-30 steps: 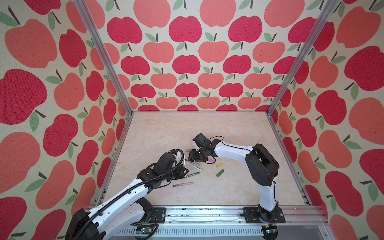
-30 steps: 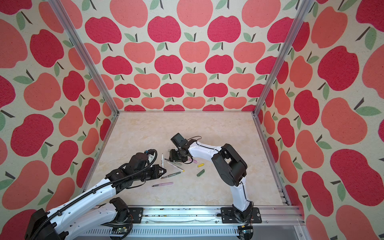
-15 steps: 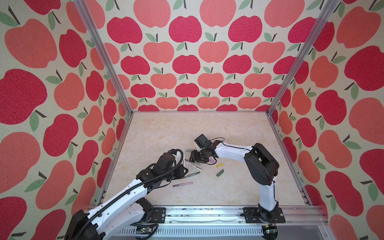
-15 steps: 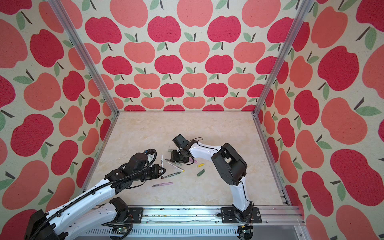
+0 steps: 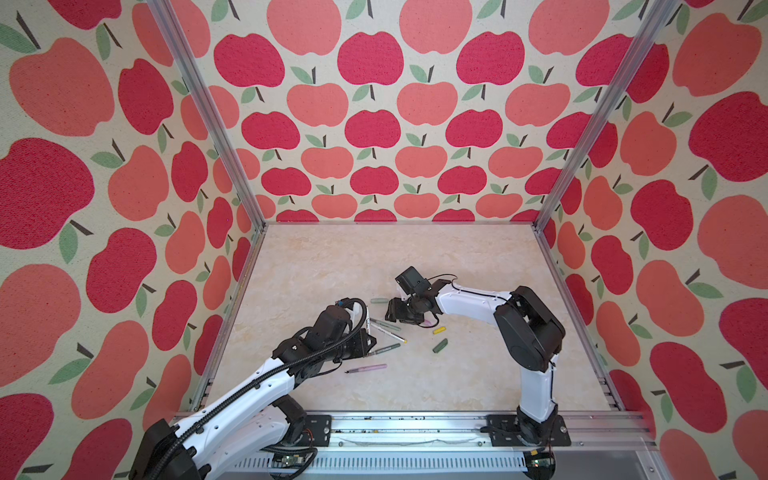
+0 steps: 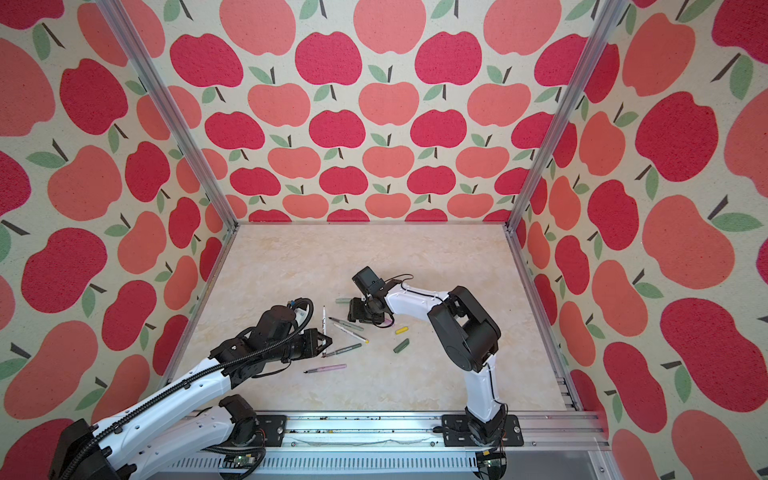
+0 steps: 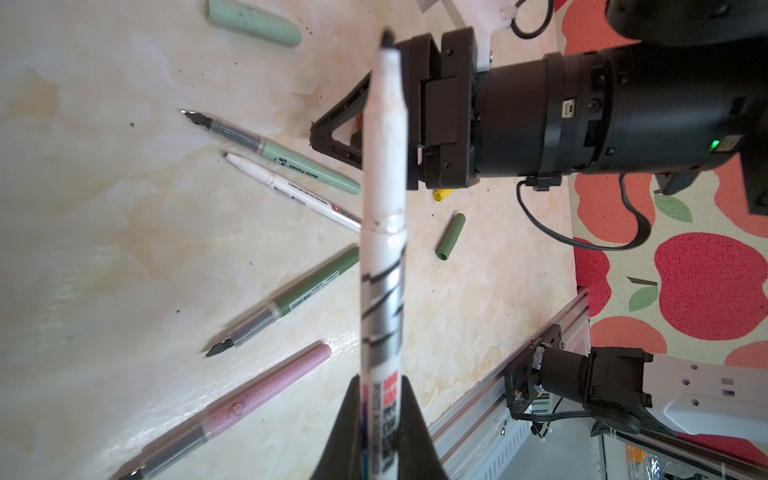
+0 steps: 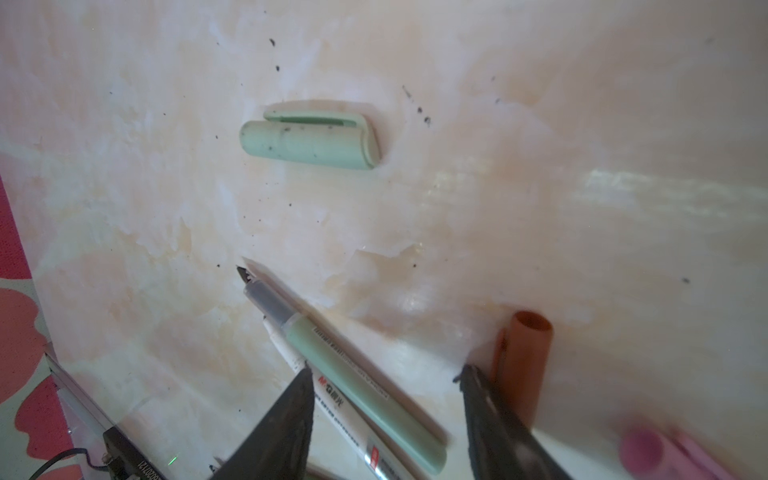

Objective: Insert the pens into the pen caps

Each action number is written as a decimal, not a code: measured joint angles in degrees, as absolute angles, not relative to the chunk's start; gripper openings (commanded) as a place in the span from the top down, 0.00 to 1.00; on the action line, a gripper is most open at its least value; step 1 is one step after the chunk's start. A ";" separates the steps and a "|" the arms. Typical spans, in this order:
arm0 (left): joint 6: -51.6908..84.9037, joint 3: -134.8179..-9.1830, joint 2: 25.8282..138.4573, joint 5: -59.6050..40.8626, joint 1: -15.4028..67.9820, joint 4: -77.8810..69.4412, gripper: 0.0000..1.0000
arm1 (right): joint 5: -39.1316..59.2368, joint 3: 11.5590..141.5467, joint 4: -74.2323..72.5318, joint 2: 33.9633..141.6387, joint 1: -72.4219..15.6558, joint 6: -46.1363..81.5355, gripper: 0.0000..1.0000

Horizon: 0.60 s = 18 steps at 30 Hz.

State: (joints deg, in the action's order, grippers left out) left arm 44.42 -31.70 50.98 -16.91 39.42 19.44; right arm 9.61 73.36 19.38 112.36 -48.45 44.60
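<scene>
Beyond the right tool point(image 5: 392, 311), wide bare tabletop point(image 5: 374, 257).

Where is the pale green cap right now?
In both top views the pale green cap lies on the table just left of the right pincer and behind the tip of the pale green pen, touching neither.

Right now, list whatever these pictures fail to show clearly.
- Brown cap: right wrist view, partly behind the right gripper's finger.
- Pink cap: same view, blurred, cut by the edge.
- Yellow cap: left wrist view, mostly behind the right gripper.
- White pen: rear end inside the left gripper.
</scene>
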 measured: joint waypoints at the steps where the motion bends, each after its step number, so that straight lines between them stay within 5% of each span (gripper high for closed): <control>1: 44.42 -31.68 51.24 -16.91 39.42 19.44 1.00 | 9.28 73.12 19.55 112.12 -48.36 44.49 0.39; 18: 44.42 -31.07 51.90 -16.93 39.42 19.27 1.00 | 5.96 70.91 22.57 109.73 -47.27 43.57 0.38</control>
